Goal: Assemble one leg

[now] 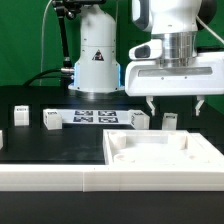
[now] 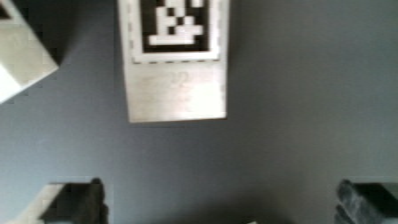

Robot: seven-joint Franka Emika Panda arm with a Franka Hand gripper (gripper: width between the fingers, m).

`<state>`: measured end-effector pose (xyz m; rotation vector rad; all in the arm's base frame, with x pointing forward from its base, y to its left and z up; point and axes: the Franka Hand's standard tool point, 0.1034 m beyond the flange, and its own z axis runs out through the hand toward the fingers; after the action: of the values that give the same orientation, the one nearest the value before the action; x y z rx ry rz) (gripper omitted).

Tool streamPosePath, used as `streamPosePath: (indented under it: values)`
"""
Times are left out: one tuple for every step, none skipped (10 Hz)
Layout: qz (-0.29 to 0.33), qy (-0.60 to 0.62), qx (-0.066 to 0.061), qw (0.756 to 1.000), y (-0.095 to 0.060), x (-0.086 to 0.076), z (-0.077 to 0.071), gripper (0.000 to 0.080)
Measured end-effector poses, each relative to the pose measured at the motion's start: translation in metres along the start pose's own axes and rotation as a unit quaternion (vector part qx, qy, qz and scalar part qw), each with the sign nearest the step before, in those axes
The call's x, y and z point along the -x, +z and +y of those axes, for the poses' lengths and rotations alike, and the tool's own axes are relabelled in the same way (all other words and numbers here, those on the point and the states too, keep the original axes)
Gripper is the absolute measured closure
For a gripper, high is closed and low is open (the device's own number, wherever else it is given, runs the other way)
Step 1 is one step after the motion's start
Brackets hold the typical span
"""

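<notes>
My gripper (image 1: 175,104) is open and empty and hangs above the black table, just behind the tabletop (image 1: 160,158). One white leg (image 1: 170,121) lies under it. In the wrist view this leg (image 2: 178,62) lies lengthwise with its tag facing up, ahead of the gripper (image 2: 217,205) and not between the two fingertips (image 2: 71,203). A second leg (image 1: 140,120) lies close beside it and shows as a white corner in the wrist view (image 2: 22,62). Two more legs (image 1: 50,120) (image 1: 22,117) lie on the exterior view's left.
The marker board (image 1: 95,117) lies flat between the legs. The robot's white base (image 1: 96,55) stands behind it. A white rail (image 1: 50,181) runs along the near edge of the table. A small white part (image 1: 2,140) sits at the exterior view's left edge.
</notes>
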<state>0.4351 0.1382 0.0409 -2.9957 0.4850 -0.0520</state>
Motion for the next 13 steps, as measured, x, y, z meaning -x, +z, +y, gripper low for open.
streamPosePath:
  values:
    - [-0.010,-0.022,0.004,1.000,0.000,0.000,0.002,0.0150]
    - [-0.008,-0.023,0.003,1.000,0.000,-0.001,0.001,0.0150]
    - [-0.009,-0.025,0.004,1.000,0.001,0.001,0.001,0.0150]
    - [-0.036,-0.040,0.012,0.998,0.003,0.004,0.005,0.0150]
    - [-0.068,-0.051,0.021,0.996,0.002,0.005,0.009,0.0150]
    - [-0.105,-0.052,0.028,0.993,0.001,0.004,0.011,0.0150]
    - [-0.130,-0.051,0.031,0.990,0.001,0.002,0.012,0.0150]
    - [-0.151,-0.049,0.035,0.987,0.002,0.002,0.013,0.0150]
    - [-0.190,-0.049,0.043,0.980,0.002,0.008,0.013,0.0150]
    - [-0.220,-0.048,0.048,0.973,0.002,0.008,0.010,0.0150]
    - [-0.245,-0.049,0.053,0.967,0.001,0.009,0.008,0.0150]
    - [-0.277,-0.048,0.059,0.958,0.000,0.011,0.008,0.0150]
    - [-0.300,-0.050,0.061,0.951,0.000,0.010,0.008,0.0150]
